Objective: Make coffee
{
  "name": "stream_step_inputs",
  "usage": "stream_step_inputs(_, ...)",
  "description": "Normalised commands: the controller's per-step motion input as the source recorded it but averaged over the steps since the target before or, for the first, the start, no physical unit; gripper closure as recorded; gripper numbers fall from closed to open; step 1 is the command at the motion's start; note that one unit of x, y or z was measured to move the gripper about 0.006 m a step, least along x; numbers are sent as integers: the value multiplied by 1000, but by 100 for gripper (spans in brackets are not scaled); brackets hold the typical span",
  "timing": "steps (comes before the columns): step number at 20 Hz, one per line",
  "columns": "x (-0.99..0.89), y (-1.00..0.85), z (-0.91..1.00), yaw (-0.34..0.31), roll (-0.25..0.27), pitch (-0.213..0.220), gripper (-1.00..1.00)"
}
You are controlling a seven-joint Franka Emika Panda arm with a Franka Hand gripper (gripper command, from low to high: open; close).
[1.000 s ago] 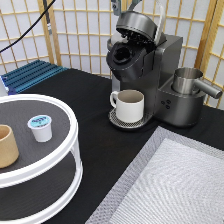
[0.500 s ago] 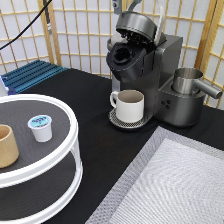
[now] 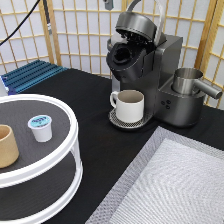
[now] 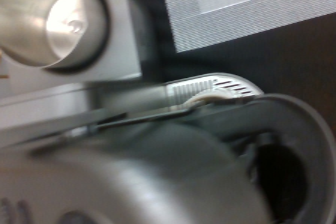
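The coffee pod [image 3: 40,127], white with a light-blue foil top, stands upright on the upper tier of a round white stand [image 3: 70,135] at the exterior view's left. The dark grey coffee machine [image 3: 165,75] stands at the top centre with its lid [image 3: 135,25] raised and its brew chamber [image 3: 122,55] open. A cream mug [image 3: 130,106] sits on its drip tray. Only a sliver of my gripper [image 3: 107,4] shows at the top edge, above the machine and far from the pod. The wrist view looks down on the raised lid [image 4: 150,165] and the drip tray [image 4: 214,87].
A tan handleless cup [image 3: 6,146] stands on the stand beside the pod. A steel pitcher [image 3: 187,80] sits on the machine's right side, also in the wrist view as the pitcher [image 4: 67,30]. A grey mesh mat [image 3: 175,185] covers the bottom right. A blue rack [image 3: 30,75] lies at the left.
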Motion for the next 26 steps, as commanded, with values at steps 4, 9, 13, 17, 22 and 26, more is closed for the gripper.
stream_step_inputs(4, -165, -1000, 216, 0, 5, -2, -100)
stream_step_inputs(9, -214, -973, 56, 0, -37, -9, -100)
stream_step_inputs(13, -394, -610, -79, -57, -154, -68, -100)
stream_step_inputs(17, -216, -141, -142, -278, -124, -3, -100)
stream_step_inputs(22, -190, -132, -167, -323, -45, -2, -100)
stream_step_inputs(26, -210, -179, -227, -329, 0, -9, -100)
